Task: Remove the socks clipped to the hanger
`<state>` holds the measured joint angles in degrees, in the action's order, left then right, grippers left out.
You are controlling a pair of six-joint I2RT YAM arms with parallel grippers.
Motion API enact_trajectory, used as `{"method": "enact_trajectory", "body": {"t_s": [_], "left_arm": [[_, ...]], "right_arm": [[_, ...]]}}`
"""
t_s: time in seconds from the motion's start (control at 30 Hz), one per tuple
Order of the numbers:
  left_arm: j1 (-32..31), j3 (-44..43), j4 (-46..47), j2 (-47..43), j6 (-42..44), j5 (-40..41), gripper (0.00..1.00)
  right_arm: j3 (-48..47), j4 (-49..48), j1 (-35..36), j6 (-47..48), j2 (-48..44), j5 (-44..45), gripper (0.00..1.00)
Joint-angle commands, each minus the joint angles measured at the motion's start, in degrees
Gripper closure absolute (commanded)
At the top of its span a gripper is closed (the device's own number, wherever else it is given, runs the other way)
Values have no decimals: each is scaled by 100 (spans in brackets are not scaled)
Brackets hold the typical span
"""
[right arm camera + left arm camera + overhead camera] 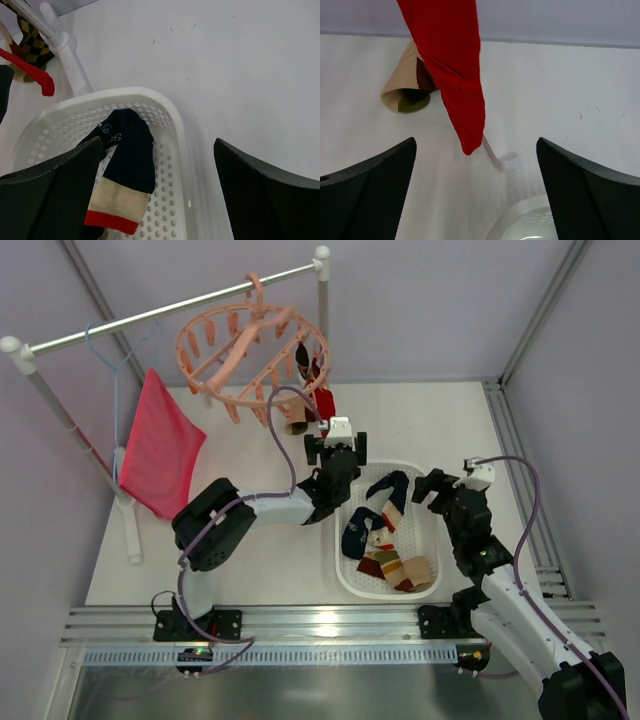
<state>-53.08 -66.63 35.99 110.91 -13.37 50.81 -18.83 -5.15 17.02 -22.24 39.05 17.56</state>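
Note:
The salmon-pink ring hanger hangs from the rail. A red sock and a diamond-patterned sock hang clipped at its right side. In the left wrist view the red sock hangs just ahead of and above the jaws, with a tan sock behind it. My left gripper is open and empty below the red sock, also in its wrist view. My right gripper is open and empty over the basket's right rim, also in its wrist view.
A white perforated basket holds a navy sock and striped socks; the navy sock lies under the right jaws. A pink-red cloth hangs on a light-blue wire hanger. The rail post stands behind.

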Motion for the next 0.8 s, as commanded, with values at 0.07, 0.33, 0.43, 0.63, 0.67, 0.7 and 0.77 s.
{"method": "enact_trajectory", "body": {"t_s": [0.07,0.33,0.43,0.63,0.67,0.7,0.77], "left_arm": [[307,-245,681,316,-412,579,0],[439,-728,1532,958,245,615,0],[509,-860,1587,1072,308,659,0],[658,-913,1744,1266,396,509,9],[685,-904,1893,1301,466,492,20],[694,-887,1929,1310,484,387,25],[720,-834,1973,1310,475,334,35]], "right_arm": [[11,-461,-49,97,41,-261,7],[2,-610,-49,123,24,-455,7],[2,-654,-49,141,50,-473,7],[-15,-760,-49,150,217,-517,7],[-15,-777,-49,167,243,-526,7],[-15,-786,-49,167,261,-534,7],[-24,-786,-49,167,279,-535,7]]}}
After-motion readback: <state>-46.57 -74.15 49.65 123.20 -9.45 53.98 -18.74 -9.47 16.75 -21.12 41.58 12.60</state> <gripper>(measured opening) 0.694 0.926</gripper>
